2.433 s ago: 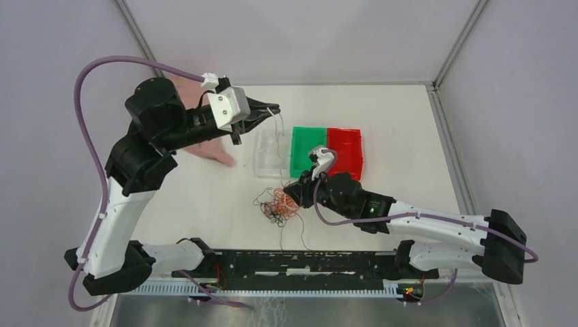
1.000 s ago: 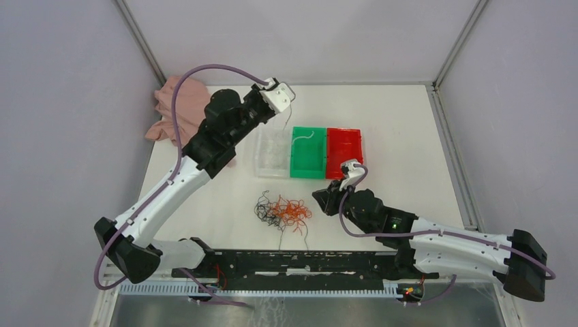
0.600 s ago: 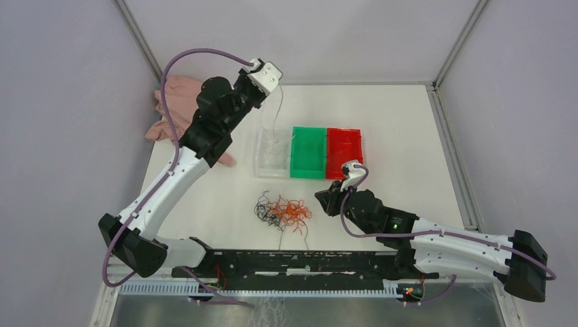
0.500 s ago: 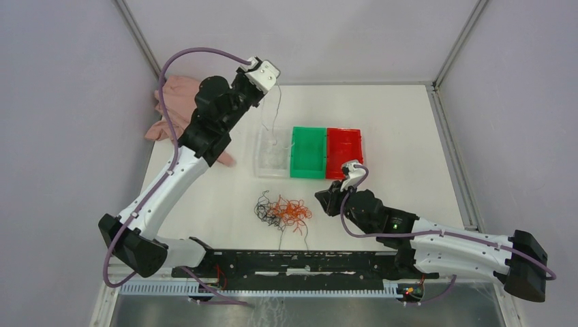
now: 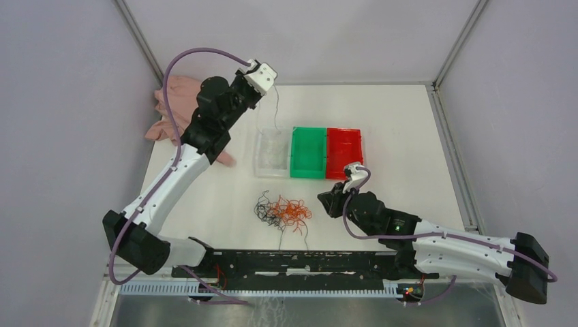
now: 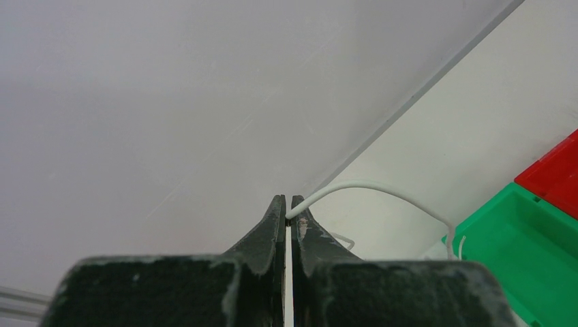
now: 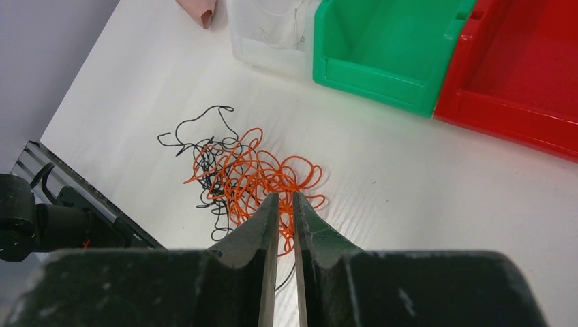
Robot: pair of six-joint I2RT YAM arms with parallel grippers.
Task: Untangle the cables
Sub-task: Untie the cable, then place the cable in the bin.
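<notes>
My left end effector (image 6: 287,208) is closed on a thin white wire (image 6: 382,187), pinched at the fingertips. This arm is raised above the far left part of the bench (image 5: 395,136). In the overhead view the wire hangs down from the tips, and its lower end reaches the far rim of the clear bin (image 5: 271,153). I cannot tell whether the wire touches the bin.

My right end effector (image 7: 281,201) is low over the bench, just to the right of the tangle of cables (image 7: 252,174). Its jaws stand a narrow slit apart with nothing between them.

The tangle lies on the bench in front of the bins, near the front edge. Its orange loops are on the right and its black strands on the left, and the two are intertwined.

The clear bin, the green bin (image 5: 309,151) and the red bin (image 5: 344,151) stand side by side in a row, touching. A pink cloth (image 5: 178,102) lies at the far left corner of the bench.
</notes>
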